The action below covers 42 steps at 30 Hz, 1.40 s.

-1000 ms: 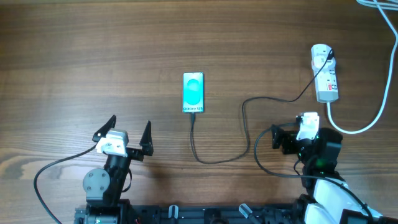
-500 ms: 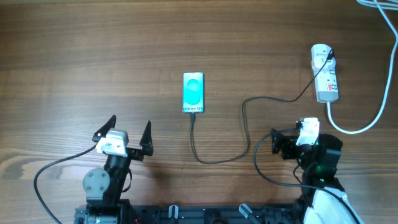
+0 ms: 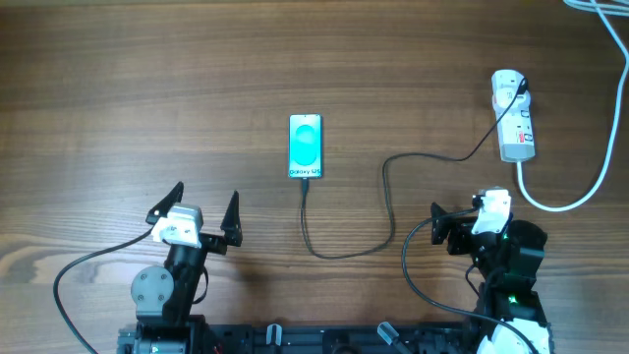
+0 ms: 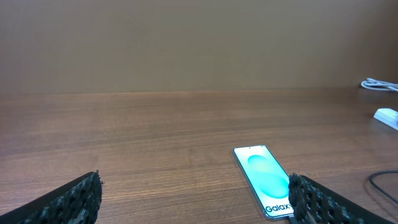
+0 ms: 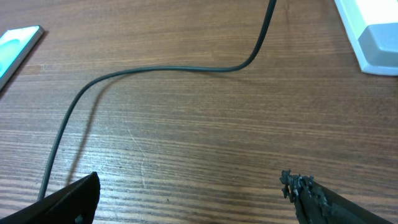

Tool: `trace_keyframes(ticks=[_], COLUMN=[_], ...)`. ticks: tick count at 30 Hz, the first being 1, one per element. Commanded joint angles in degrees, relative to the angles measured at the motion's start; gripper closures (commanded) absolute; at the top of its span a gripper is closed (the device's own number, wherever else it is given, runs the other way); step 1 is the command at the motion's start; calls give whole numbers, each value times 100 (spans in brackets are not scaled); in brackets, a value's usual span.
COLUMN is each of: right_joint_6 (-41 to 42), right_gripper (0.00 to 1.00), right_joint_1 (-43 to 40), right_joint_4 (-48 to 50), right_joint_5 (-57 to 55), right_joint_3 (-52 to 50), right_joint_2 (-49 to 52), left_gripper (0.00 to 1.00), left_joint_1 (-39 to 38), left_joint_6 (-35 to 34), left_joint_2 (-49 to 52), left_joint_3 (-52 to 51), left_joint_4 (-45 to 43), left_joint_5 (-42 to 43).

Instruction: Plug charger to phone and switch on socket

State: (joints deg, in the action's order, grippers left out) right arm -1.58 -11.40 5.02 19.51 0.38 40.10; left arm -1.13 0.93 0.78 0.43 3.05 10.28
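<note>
The phone [image 3: 306,147] lies flat mid-table with its turquoise screen lit, also seen low in the left wrist view [image 4: 264,180] and at the top left corner of the right wrist view [image 5: 15,50]. The charger [image 3: 391,197], a thin black cable, runs from the white socket [image 3: 513,118] at the right, loops toward the front, and its end meets the phone's near short edge. My left gripper [image 3: 204,197] stands open, well short of the phone and to its left. My right gripper [image 3: 470,214] is open over bare wood, near the cable loop [image 5: 168,70] and short of the socket [image 5: 370,31].
A thick white lead [image 3: 590,187] curves from the socket's near end to the table's far right corner. Each arm's own black cable trails near its base at the front edge. The wooden table [image 3: 147,88] stretches away to the left.
The right arm has drawn back a little toward the front edge, still open. The left arm, phone and cable have not moved.
</note>
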Motion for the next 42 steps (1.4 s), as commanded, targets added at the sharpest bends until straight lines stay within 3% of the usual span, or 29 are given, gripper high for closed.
trace_keyframes(ticks=[1, 19, 31, 35, 42], right_joint_6=[22, 26, 24, 24, -70], right_gripper=[0, 0, 0, 0, 0], right_joint_1=[31, 31, 31, 39, 369], right_joint_4=[-24, -337, -337, -334, -339], right_joint_5=[111, 50, 50, 48, -52], right_joint_3=[-11, -11, -11, -11, -11], right_joint_2=[-52, -1554, -3084, -4011, -3993], left_gripper=[0, 0, 0, 0, 0], left_joint_1=[17, 17, 17, 17, 17], left_joint_6=[-13, -13, -13, -13, -13], left_joint_2=[-59, -59, -59, -59, -59], left_joint_3=[-11, -11, -11, -11, -11], left_joint_4=[52, 52, 52, 55, 55], left_joint_5=[-76, -76, -76, -76, -76])
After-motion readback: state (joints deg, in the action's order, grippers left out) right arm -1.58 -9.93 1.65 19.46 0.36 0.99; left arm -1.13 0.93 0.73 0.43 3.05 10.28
